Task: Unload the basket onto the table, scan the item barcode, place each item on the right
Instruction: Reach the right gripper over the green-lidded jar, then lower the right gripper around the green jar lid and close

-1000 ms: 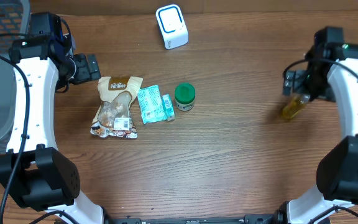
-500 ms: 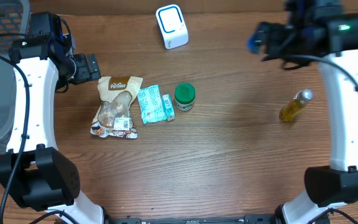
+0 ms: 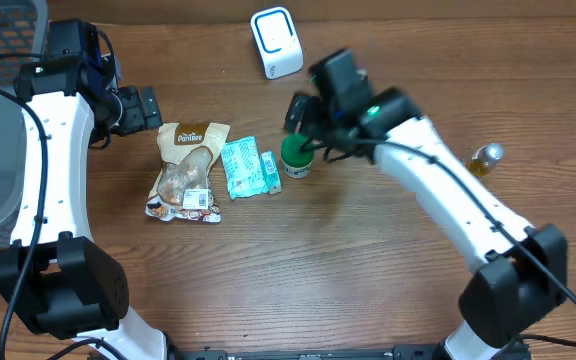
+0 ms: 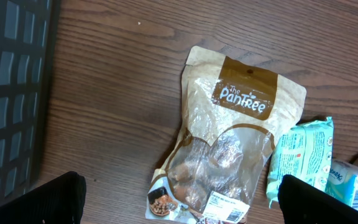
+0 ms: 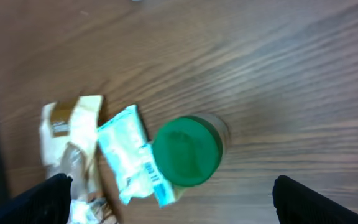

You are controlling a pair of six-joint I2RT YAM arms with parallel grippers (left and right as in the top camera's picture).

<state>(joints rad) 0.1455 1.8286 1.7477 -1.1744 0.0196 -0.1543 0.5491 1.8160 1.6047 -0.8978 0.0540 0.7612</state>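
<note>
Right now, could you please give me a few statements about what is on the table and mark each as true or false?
1. The right hand is open above the green-lidded jar and holds nothing. True.
2. The snack bag lies inside the basket. False: it lies flat on the table, apart from the basket.
3. The white scanner sits near the far edge, touching none of the items. True.
4. The yellow bottle is gripped in the right hand. False: it is on the table at the right, well away from that hand.
5. The left hand is open, near the top of the snack bag. True.
</note>
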